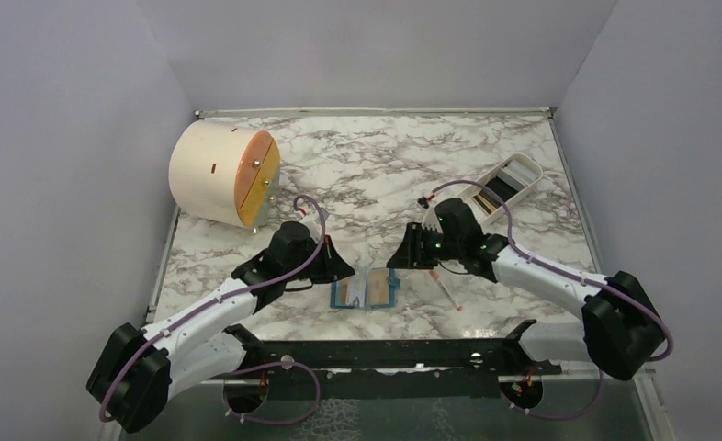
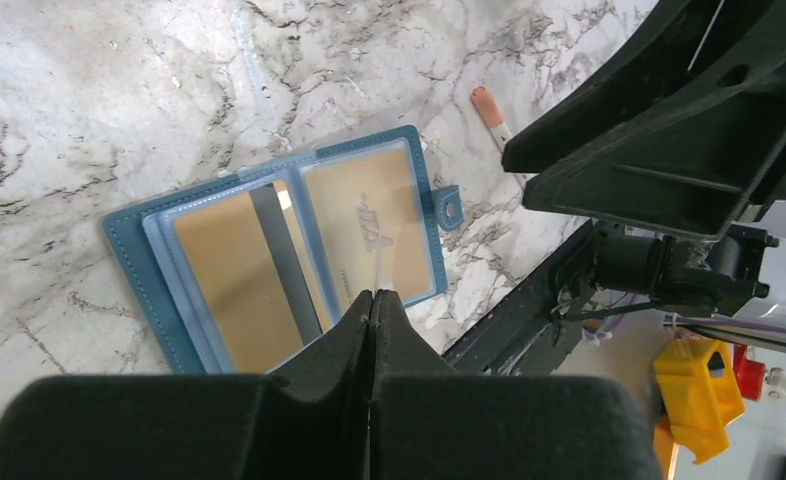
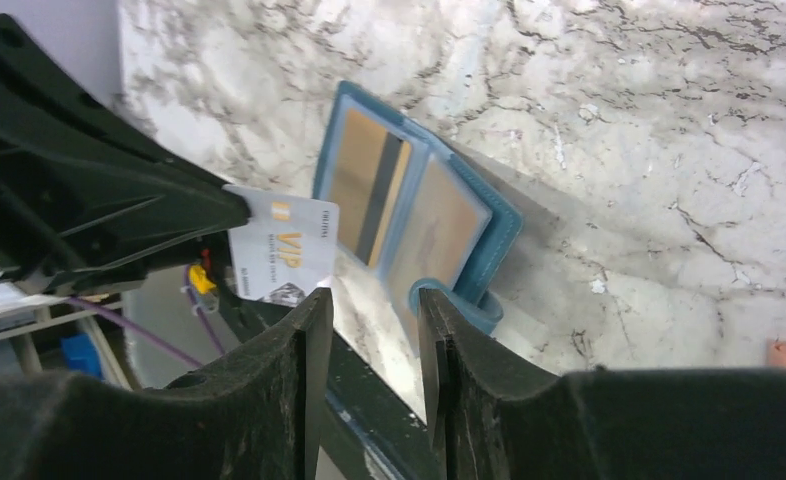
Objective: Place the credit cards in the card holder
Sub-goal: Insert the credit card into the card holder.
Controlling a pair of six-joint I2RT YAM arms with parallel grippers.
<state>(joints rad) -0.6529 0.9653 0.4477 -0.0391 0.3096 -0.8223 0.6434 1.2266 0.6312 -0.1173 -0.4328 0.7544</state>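
Marble tabletop (image 1: 385, 165): left gripper (image 2: 372, 298) clamps 1 white card (image 3: 281, 250), likely stiff, light, slick, best pinched by an edge; right gripper (image 3: 369, 300) part open, empty, above the near card holder (image 2: 127, 240).

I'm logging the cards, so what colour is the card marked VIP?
The VIP card is white with gold lettering, clearest in the right wrist view.

Gold letters "VIP" on the white card (image 3: 282, 248), with a small gold square above them. Tiny words over and under "VIP", too small to read. A faint curly mark on the gold card (image 2: 369, 215) inside the card holder (image 2: 134, 250), too dim to read.
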